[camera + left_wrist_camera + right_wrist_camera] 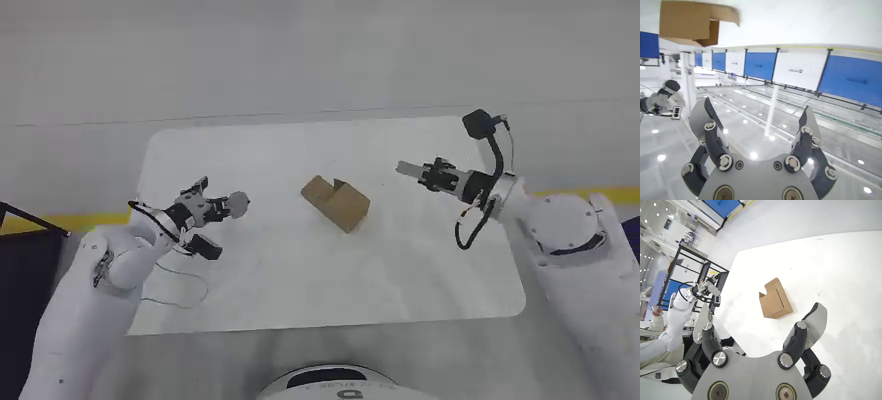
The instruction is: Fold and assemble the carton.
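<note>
Carton [336, 202], flaps loose in wrist views, lies between spread, empty left gripper [756, 106] and right gripper [761, 307].

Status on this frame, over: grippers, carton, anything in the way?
Left gripper open, empty. Right gripper open, empty. Carton on table between them, untouched, end flaps loose. No obstruction seen.

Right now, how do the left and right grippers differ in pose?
The right gripper hangs nearer the carton than the left gripper. Both grippers aim almost level across the table. Both are open, empty and clear of the carton.
</note>
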Controlling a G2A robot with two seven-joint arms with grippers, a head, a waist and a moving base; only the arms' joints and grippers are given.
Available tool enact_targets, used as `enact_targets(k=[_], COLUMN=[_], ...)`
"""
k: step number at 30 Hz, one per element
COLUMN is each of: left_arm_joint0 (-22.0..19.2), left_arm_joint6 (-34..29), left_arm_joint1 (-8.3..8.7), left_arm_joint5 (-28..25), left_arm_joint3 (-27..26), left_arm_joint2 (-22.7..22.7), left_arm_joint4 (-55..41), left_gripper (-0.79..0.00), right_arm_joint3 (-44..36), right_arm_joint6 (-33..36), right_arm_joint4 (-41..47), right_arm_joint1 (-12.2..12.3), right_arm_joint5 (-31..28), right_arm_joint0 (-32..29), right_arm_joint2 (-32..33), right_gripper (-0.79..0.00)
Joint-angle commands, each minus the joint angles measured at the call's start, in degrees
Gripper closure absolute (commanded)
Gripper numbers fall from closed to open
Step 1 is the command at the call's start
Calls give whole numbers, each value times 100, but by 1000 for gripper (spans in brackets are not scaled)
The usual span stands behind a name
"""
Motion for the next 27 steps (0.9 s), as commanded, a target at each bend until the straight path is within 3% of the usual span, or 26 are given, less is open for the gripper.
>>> enact_targets(k=[1,6,12,18,22,27], left_arm_joint0=[501,1004,1150,1150,1150,1150], left_arm_joint6=[-461,-1144,-1655,-1655,-1655,-1655], left_arm_joint1=[-9,-46,-85,-85,-85,-85], left_arm_joint5=[45,101,34,34,34,34], left_arm_joint3=[34,165,120,120,120,120], left_arm_joint2=[-150,-288,-407,-407,-407,-407], left_arm_joint4=[-59,-77,-24,-24,-24,-24], left_gripper=[-785,-785,-785,-785,-785,-785], right_arm_joint3=[3,-21,151,422,834,1472], right_arm_joint6=[-7,139,1036,1417,1436,1333], right_arm_joint4=[30,-165,-2073,-3844,-4200,-4021], right_arm_joint1=[0,2,-161,-454,-669,-943], right_arm_joint5=[-8,-72,-827,-826,-637,-430], right_arm_joint0=[-5,-43,949,2029,2502,2967], right_arm_joint2=[10,-150,-2115,-3530,-4073,-4481], right_gripper=[-785,-785,-785,-785,-785,-785])
